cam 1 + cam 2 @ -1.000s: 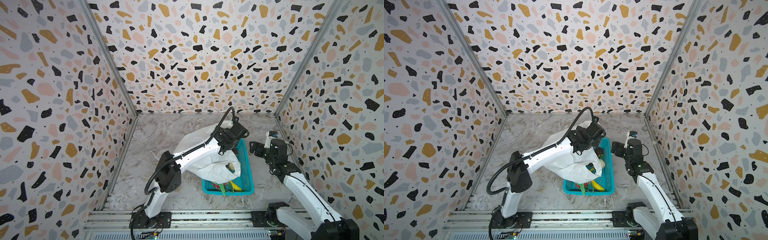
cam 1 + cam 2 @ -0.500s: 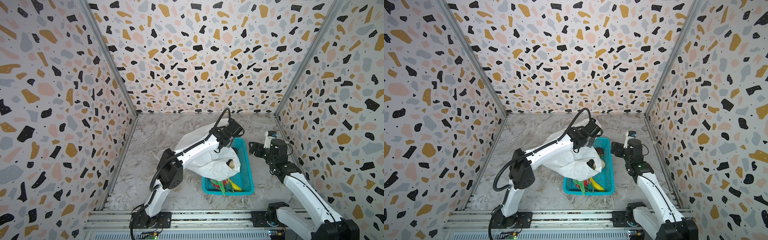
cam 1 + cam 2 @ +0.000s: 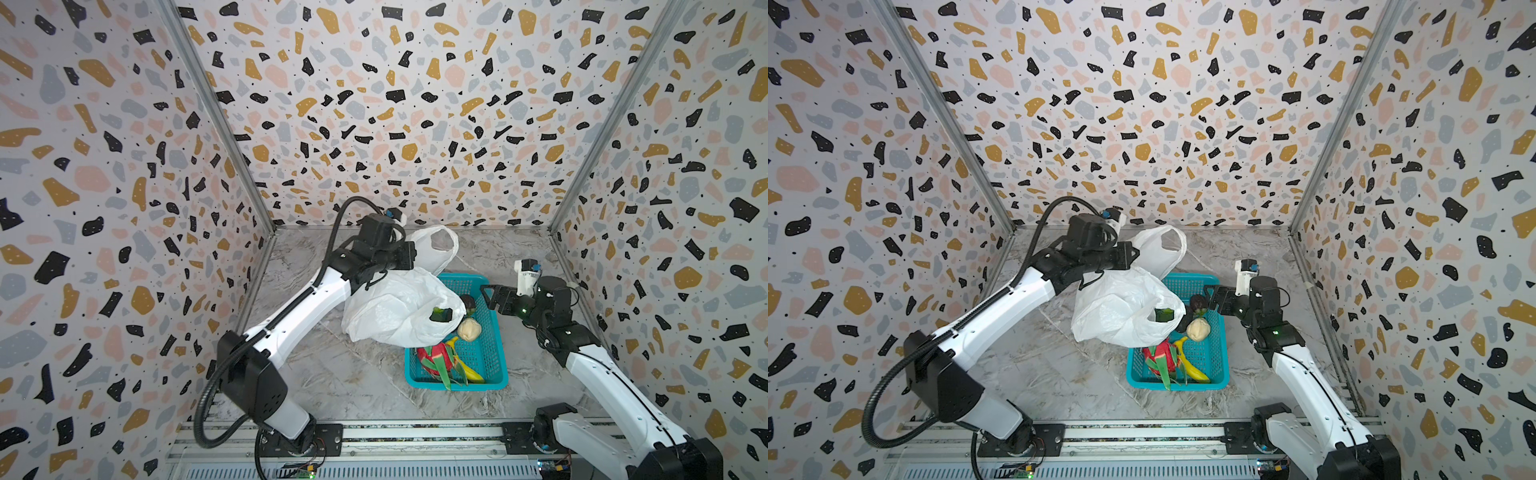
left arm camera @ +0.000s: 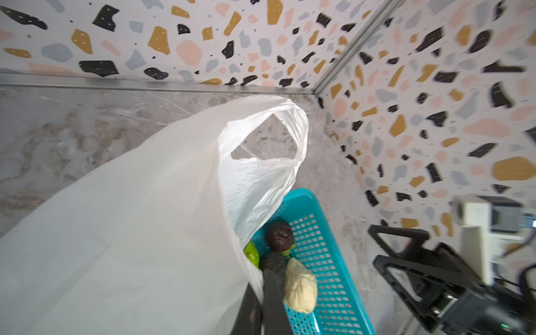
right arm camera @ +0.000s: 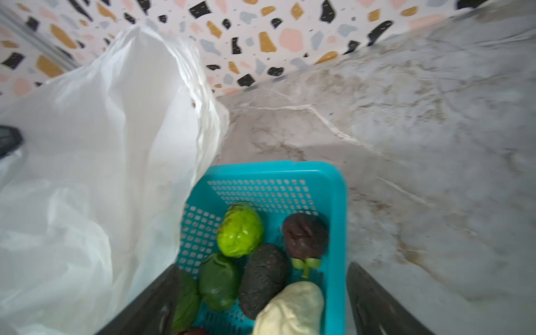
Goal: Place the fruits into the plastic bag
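Plastic bag [image 3: 395, 307]: white, crinkly, thin; held up over the left and far part of the basket [image 3: 478, 384], its body sagging across the basket's left rim, one loop handle [image 3: 440, 245] standing free toward the back wall. Left tool [image 3: 441, 314]: closed, pinching the bag's film at its right-hand edge above the basket; the wrist view shows the film caught between the two fingers [image 4: 274, 293]. Right tool [image 3: 492, 297]: jaws wide apart, holding nothing, poised over the basket's far right corner, apart from the bag. Basket: teal, perforated, resting on the grey marbled worktop [image 3: 353, 374] right of centre. Fruit, all in the basket, none visible in the bag: dragon fruit [image 3: 434, 359], red-pink with green scales, near end; banana [image 3: 467, 368], yellow, touching the dragon fruit on its right; pale cream fruit [image 3: 469, 329], mid-basket; dark brown round fruit [image 3: 468, 305], far end; bright green round fruit [image 5: 240, 230], far left, partly under the bag's edge; dark green fruit [image 5: 217, 285] and a dark rough-skinned fruit [image 5: 262, 280] beside it.
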You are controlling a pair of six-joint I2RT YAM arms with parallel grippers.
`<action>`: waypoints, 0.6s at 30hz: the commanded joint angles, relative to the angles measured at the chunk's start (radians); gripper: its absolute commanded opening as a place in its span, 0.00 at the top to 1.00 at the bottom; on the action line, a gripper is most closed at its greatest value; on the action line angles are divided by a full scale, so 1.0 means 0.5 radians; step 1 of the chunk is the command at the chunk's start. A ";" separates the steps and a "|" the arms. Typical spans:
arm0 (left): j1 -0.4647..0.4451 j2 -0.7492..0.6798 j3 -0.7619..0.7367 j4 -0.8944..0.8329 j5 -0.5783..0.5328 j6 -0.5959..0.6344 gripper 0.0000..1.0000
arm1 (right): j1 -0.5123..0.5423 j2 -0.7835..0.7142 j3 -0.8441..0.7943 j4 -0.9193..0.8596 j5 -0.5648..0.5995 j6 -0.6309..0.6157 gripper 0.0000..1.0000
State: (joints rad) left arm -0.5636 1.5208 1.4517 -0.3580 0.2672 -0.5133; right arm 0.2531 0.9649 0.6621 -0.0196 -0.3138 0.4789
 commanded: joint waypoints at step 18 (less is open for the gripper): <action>0.225 -0.492 -0.394 0.482 0.730 -0.331 1.00 | 0.496 0.616 0.137 0.765 -0.013 0.525 0.10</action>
State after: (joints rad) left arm -0.4603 1.2900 1.2377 -0.1696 0.6048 -0.6445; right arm 0.4931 1.2690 0.7395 0.2604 -0.3481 0.6781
